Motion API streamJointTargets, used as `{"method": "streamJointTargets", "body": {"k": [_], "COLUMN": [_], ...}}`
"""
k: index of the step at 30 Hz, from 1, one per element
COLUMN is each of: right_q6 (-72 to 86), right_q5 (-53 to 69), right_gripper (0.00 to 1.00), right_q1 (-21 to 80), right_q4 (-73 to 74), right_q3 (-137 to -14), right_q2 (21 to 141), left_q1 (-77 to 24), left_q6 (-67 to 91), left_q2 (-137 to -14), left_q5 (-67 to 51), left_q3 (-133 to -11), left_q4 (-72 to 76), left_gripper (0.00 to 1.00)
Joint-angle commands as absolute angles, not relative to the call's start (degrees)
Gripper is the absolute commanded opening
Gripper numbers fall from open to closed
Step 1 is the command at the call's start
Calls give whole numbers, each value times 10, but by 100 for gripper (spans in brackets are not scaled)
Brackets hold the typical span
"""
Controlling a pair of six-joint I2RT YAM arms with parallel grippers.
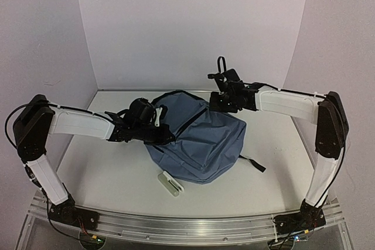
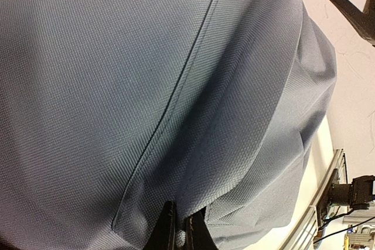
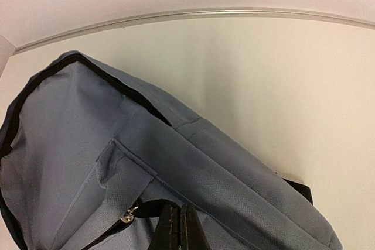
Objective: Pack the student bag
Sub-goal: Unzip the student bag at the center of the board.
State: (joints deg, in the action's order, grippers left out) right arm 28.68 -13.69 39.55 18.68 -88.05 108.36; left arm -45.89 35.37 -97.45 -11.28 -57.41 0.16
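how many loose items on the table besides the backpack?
1: a small white rectangular item on the table at the backpack's near edge, left of its middle. More could be hidden under or inside the backpack.

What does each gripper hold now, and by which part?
Left gripper: shut on a fabric fold of the student bag. Right gripper: shut on the zipper pull.

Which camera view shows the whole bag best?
The top view: the bag lies whole on the table. The left wrist view shows only close blue fabric with a seam; the right wrist view shows its top part with a black zipper.
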Motion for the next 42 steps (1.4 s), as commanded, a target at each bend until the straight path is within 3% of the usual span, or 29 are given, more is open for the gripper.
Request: {"method": "streamJointTargets", "body": {"k": [1,5,8,9,12,13,17,22,27,33,42], "right_q6": [283,269,254,252,258,263,293,335,370,406,470], "right_q5": [-199,-150,-77,-53,-9,-5,-5,-5,23,65,167], "right_gripper": [0,0,3,8,51,60,80,85,87,98,94], "right_q1": [357,356,356,356,357,357,357,357,357,357,357], "right_q4": [169,167,168,168,172,173,180,182,182,153,-42], "right_q3": [-888,-895,-893,-888,-852,-835,-756,-669,-602,-517,-423], "right_q2": [1094,1080,1047,1032,978,957,877,801,751,725,774], "left_q1": [-467,-467,-467,-467,-466,-466,-466,-466,-464,-453,-438], "left_q6": [378,372,341,327,286,274,224,191,185,208,229], "left_q2": [-958,-960,-972,-977,-997,-1003,-1046,-1101,-1116,-1098,-1095], "left_q5": [-126,-115,-103,-99,-81,-72,-53,-27,24,21,-20], "left_q3": [-552,-571,-615,-633,-688,-703,-776,-849,-871,-846,-829], "left_q4": [-34,-48,-83,-97,-129,-137,-183,-237,-262,-239,-235], "left_gripper": [0,2,17,22,45,51,62,58,43,36,26]}}
